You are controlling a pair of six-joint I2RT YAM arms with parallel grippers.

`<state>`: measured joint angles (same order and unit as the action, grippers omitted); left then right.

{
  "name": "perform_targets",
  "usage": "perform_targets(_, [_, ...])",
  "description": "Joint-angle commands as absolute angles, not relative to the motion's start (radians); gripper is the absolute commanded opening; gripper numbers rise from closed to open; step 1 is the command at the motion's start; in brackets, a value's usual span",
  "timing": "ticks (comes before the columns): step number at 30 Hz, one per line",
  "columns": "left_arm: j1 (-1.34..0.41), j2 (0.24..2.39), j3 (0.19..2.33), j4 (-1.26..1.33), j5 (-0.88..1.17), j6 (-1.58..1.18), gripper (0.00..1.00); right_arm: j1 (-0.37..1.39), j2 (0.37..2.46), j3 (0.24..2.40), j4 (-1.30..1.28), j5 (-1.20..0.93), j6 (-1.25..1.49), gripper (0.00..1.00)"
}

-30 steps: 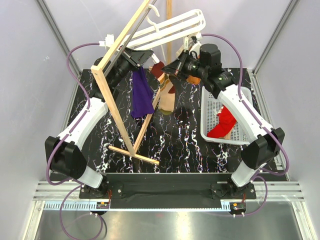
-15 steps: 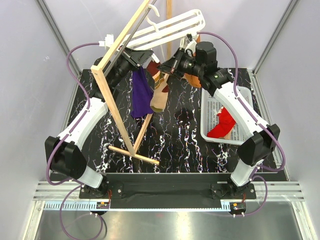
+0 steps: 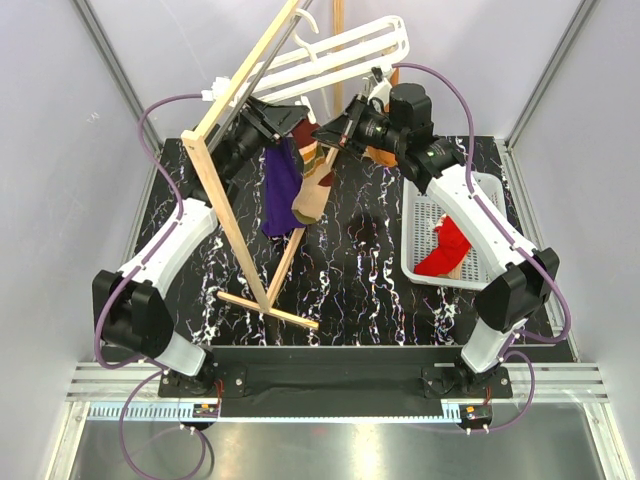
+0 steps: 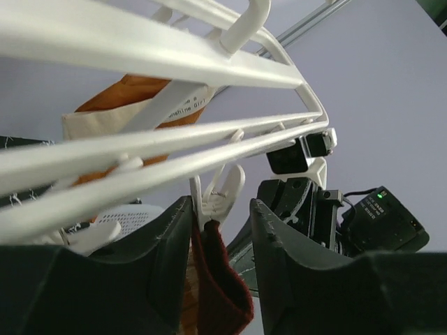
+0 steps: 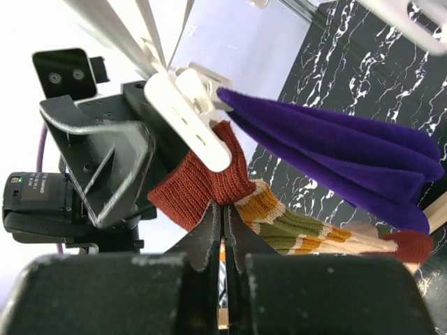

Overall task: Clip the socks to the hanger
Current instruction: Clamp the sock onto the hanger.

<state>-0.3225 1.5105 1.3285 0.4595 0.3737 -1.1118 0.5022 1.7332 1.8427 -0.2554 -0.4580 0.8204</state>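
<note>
Left gripper [image 4: 222, 209]: fingers parted roughly halfway, one on each side of a white peg [image 4: 213, 199] under the hanger [image 4: 140, 52]; nothing held; contact with the peg not clear from this angle.
Right gripper [image 5: 222, 213]: closed tight, tips pinching the lower edge of the striped sock [image 5: 279, 216] right where the maroon cuff meets the orange and green bands.
Striped sock: hanging under the hanger between the two grippers, maroon cuff up at the peg, tan foot pointing down.
Peg: closed on the top edge of the maroon cuff, seen in both wrist views.
Hanger: white multi-bar frame, tilted, high up beside the top of the wooden stand [image 3: 227, 220], above both grippers.
Purple sock [image 3: 283, 190]: clipped by a neighbouring peg, hanging just left of the striped sock and touching it.
Red sock [image 3: 445, 250]: lying in the white perforated basket [image 3: 428, 212] on the right side of the black marbled table [image 3: 370, 270], well apart from the hanger.
</note>
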Motion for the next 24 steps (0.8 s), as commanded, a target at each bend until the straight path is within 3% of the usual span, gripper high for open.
perform_targets(1, [-0.324,1.493,1.313,0.497,0.428,-1.131,0.47,0.511,1.713,1.858,-0.215,-0.480,0.821,0.04])
perform_targets(4, [-0.322,1.476,1.296,0.515,0.430,-1.126,0.53,0.509,1.717,1.856,-0.221,-0.479,0.815,0.12])
perform_targets(6, [-0.322,1.465,1.293,0.512,0.431,-1.106,0.58,0.511,1.713,1.855,-0.241,-0.468,0.796,0.26])
perform_targets(13, [-0.319,1.373,1.270,0.376,0.377,-1.037,0.62,0.511,1.648,1.812,-0.422,-0.319,0.648,0.53])
perform_targets(24, [-0.302,1.204,1.250,0.059,0.275,-0.922,0.63,0.488,1.514,1.727,-0.635,-0.048,0.445,0.58])
